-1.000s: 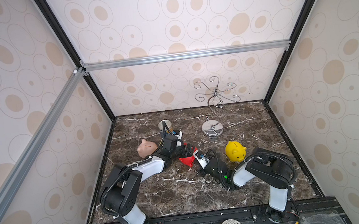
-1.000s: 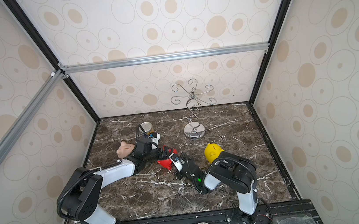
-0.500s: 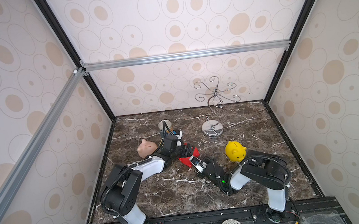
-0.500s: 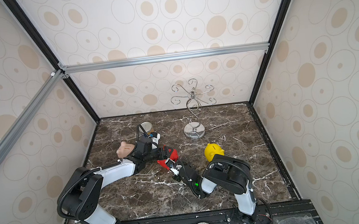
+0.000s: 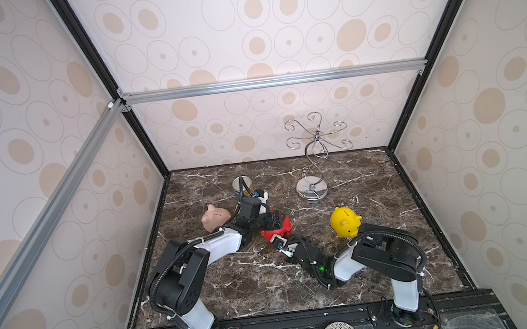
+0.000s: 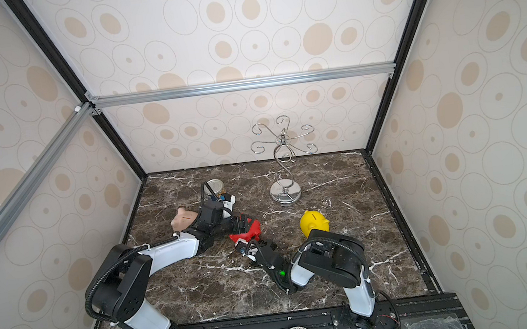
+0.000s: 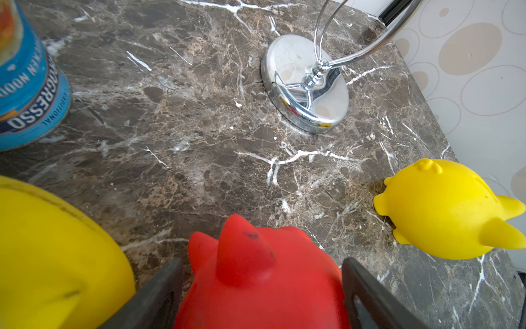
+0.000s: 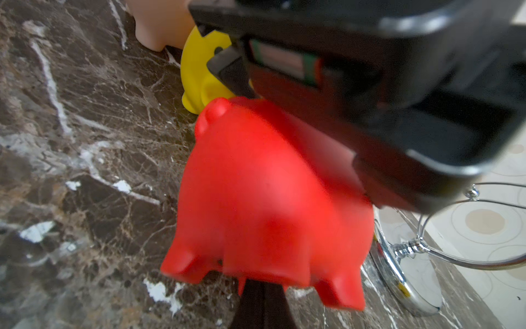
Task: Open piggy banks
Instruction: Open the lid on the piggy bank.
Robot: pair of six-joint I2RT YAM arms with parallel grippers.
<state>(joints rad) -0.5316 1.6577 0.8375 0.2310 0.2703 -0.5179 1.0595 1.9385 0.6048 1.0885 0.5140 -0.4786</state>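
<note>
The red piggy bank (image 5: 278, 229) was near the middle of the marble table (image 5: 252, 284), between the two arms. The left gripper (image 7: 260, 259) held it: its two dark fingers (image 7: 159, 287) stood on both sides of the red body and pressed on it, so the jaws were part-way spread around the pig. The right gripper (image 8: 254, 287) met the pig from the side of its belly, between the feet, with the jaws pressed together. Whether they pinched something there, I could not tell, because that view was blurred.

A second yellow piggy bank (image 7: 57, 256) lay just beside the red one, on the side of the left arm, and the pale pink piggy bank (image 5: 215, 217) was close behind it, next to the left arm. Another yellow piggy bank (image 5: 345, 221) stood alone near the right arm, apart from the red one.

Toward the back wall, a blue-labelled tin can (image 5: 241, 188) stood upright behind the left gripper. A chrome stand (image 5: 312, 188) with curled hooks stood further to the right.
</note>
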